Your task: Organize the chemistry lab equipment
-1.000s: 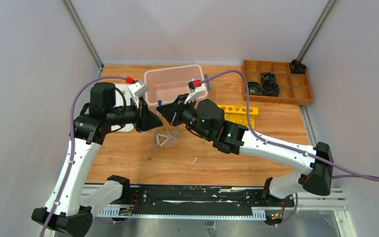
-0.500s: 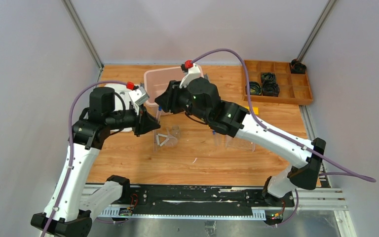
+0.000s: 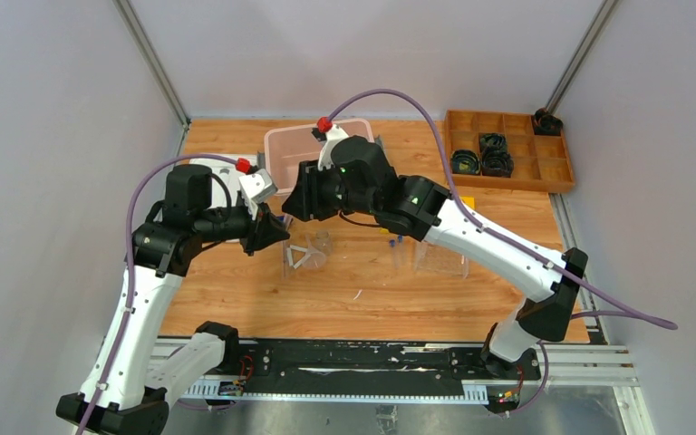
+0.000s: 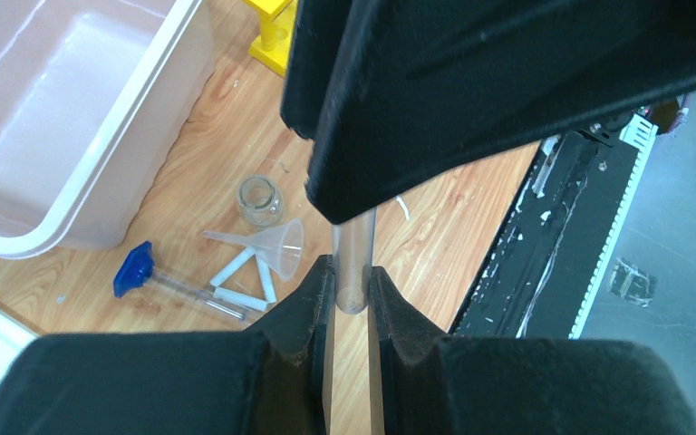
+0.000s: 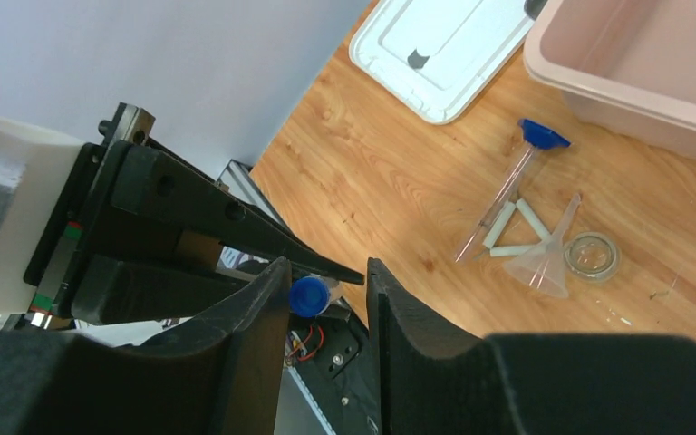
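Lab equipment (image 3: 306, 256) lies on the table (image 3: 236, 299) in front of a pink bin (image 3: 294, 152). A white lid (image 5: 435, 45) lies flat beside the bin, and a yellow rack (image 4: 275, 25) stands near it. Above the table the two grippers are tip to tip. The left gripper (image 4: 352, 274) is clamped on a clear tube (image 4: 355, 245) and holds it off the table. The right gripper (image 5: 328, 265) has its jaws apart around the tube's blue cap (image 5: 306, 295), with a gap on one side. Below, a funnel (image 4: 283, 252) lies on its side over a white triangle (image 4: 240, 279). A small beaker (image 4: 259, 199) stands just beside the funnel, and a second tube (image 4: 181, 290) lies flat nearby.
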{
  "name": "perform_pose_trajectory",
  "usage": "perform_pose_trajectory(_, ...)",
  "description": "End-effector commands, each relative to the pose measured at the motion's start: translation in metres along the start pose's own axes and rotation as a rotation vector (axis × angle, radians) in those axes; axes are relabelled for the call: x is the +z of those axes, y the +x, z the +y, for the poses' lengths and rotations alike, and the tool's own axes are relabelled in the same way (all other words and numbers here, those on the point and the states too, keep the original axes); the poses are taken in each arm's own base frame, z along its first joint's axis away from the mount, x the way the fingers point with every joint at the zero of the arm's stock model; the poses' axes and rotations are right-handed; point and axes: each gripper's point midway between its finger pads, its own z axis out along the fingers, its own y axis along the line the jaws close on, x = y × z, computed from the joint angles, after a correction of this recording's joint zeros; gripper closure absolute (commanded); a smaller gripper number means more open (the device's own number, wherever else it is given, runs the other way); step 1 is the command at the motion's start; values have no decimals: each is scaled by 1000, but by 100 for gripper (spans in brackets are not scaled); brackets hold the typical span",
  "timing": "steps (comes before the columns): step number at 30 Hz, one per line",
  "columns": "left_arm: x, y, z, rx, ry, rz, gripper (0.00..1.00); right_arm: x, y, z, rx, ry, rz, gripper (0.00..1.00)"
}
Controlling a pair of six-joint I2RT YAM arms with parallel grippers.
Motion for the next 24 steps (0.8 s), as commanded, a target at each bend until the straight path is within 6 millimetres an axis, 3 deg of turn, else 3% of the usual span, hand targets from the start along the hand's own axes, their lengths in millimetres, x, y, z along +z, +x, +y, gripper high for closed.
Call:
perform_pose_trajectory(1,-1,1,1,43,-13,-1,100,-1,2,5,-13,-34,44,60)
perform_pose_trajectory(7,-3,-1,0,50,-13,-8,100,4,6,3,-14,-28,65,65)
perform_pose_trajectory(10,-3,-1,1,50,-16,-6,100,4,7,4,-18,-31,71,83)
perform_pose_trajectory(11,-3,0,1,48,-19,-4,96,4,7,3,-20,-28,71,91)
perform_pose_trajectory(12,-3,0,2,48,-23,-3,88,2,6,1,-24,-19,67,98)
perform_pose_trajectory(14,-4,0,3,44,-31,-1,70,-2,6,-7,-38,10,64,100)
perform_pose_trajectory(15,-4,-1,3,43,-37,-2,57,-6,6,-13,-43,29,63,100)
perform_pose_trajectory(16,-4,0,5,37,-46,1,34,-10,6,-21,-49,52,61,100)
perform_pose_trajectory(17,-5,0,6,34,-55,2,15,-16,8,-30,-55,78,64,100)
perform_pose_trajectory(18,-5,0,8,28,-68,7,4,-22,10,-46,-65,133,67,100)
perform_pose_trajectory(19,-6,0,10,25,-82,10,1,-30,12,-59,-78,171,69,100)
perform_pose_trajectory(20,-6,1,14,21,-101,16,0,-41,14,-88,-84,281,60,100)
perform_pose_trajectory(24,-7,4,25,-4,-161,43,0,-94,37,-176,-61,538,64,100)
